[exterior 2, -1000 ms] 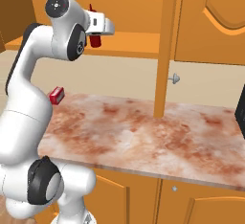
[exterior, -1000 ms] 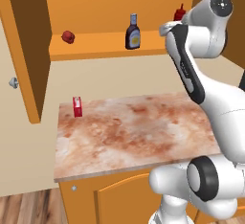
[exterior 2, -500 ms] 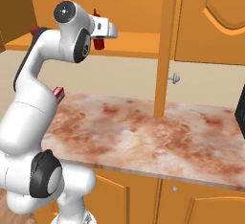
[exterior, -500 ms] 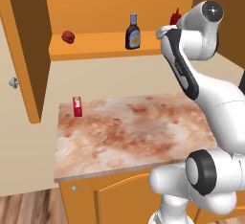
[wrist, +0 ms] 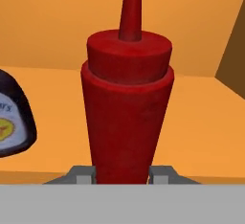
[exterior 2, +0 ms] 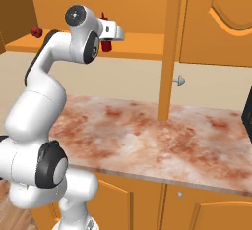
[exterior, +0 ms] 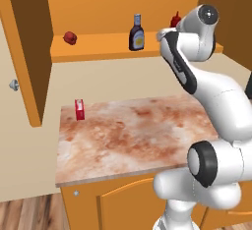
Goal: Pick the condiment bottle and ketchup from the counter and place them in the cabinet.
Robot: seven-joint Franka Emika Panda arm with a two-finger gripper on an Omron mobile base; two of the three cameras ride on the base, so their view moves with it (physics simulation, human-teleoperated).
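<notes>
Holding the ketchup [wrist: 127,113] clamped in my claw [wrist: 125,174] over the cabinet [exterior: 98,52] shelf, beside the condiment bottle [exterior: 136,33]. I judge it best to lower it upright until its base sits flat, then let go.

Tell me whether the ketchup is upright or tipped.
Upright: in the hand view the ketchup stands with its nozzle pointing up, gripped low by the gripper.

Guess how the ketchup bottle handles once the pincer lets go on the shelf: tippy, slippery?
Probably tippy: the ketchup is tall and slim and narrows toward the bottom. Its smooth, tapered sides could slip in a light grip. The condiment bottle stands close beside it, so a topple might knock that too.
</notes>
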